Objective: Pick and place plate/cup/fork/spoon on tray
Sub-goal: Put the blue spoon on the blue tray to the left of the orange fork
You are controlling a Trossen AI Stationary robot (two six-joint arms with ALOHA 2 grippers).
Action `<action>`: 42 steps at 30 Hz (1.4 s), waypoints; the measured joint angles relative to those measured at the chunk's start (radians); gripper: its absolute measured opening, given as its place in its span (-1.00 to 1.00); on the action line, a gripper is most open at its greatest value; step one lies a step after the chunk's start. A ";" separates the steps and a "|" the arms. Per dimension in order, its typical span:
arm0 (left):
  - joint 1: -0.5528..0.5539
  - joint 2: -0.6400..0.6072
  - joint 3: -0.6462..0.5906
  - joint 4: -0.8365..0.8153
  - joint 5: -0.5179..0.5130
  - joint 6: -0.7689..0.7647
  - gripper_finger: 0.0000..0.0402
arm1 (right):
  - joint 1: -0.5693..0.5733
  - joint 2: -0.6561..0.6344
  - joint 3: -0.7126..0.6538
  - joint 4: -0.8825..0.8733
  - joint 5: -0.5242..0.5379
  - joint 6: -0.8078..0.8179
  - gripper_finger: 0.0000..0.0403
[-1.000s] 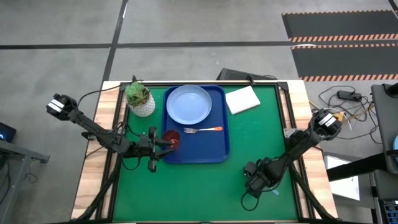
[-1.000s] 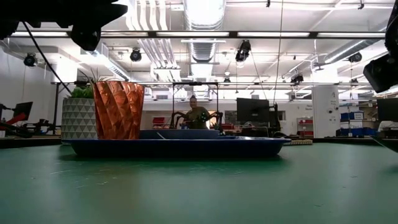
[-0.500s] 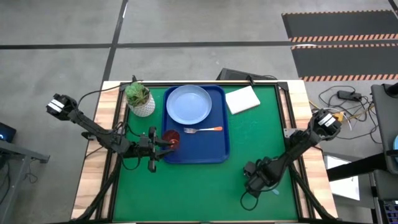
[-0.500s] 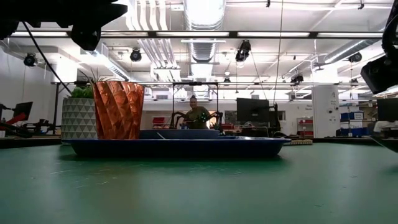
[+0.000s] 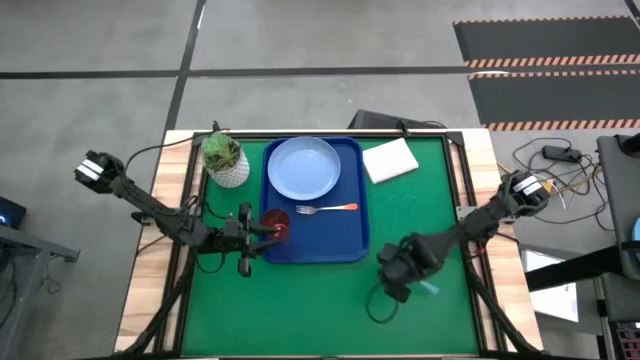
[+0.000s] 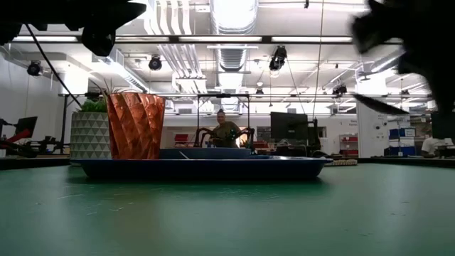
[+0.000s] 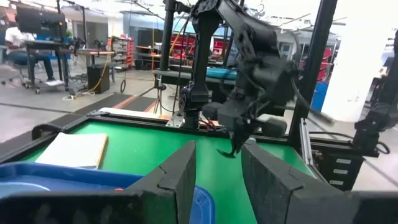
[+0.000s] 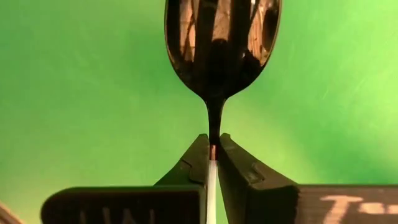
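Note:
The deep-blue tray [image 5: 352, 240] lies on the green mat, left of centre. On it are the pale-blue plate [image 5: 303, 167], the orange-handled fork [image 5: 327, 208] and the red-brown cup [image 5: 275, 222], which stands upright at the tray's near left corner [image 6: 135, 124]. My left gripper [image 5: 262, 232] hangs open just left of the cup and higher, with nothing between its fingers [image 7: 186, 180]. My right gripper [image 5: 393, 280], right of the tray's near right corner, is shut on the spoon [image 8: 221, 37]. The spoon's light-blue handle [image 5: 428, 288] sticks out behind the gripper. My right gripper pinches the spoon between its two fingertips [image 8: 198, 155], right where the dark metal neck meets the light-blue handle [image 8: 213, 151]. The dark bowl sticks out beyond the fingertips and the handle runs back between the fingers. The spoon is above the green mat.
A white pot with a green plant [image 5: 225, 160] stands left of the tray's far end. A white square pad [image 5: 390, 160] lies to the tray's far right. Bare green mat [image 5: 320, 310] spans the near side. A person [image 6: 224, 131] sits far behind the table.
My right gripper has risen from the mat and swung toward the table's left, closer to the tray's near right corner, carrying the spoon with it. It shows blurred in the low view. The left arm and the things on the tray have kept still.

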 joint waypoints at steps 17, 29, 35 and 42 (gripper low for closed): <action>0.000 0.000 -0.001 0.040 -0.002 0.014 -0.46 | -0.379 0.281 0.477 -0.019 -0.006 -1.056 -0.96; 0.000 0.000 -0.002 0.042 -0.004 0.013 -0.46 | -0.485 0.564 0.733 -0.035 -0.005 -1.315 -0.96; 0.000 0.000 -0.002 0.042 -0.005 0.012 -0.46 | -0.515 0.644 0.804 -0.056 -0.001 -1.353 -0.96; 0.000 0.000 -0.003 0.041 -0.004 0.012 -0.46 | -0.527 0.698 0.832 -0.047 0.004 -1.355 -0.96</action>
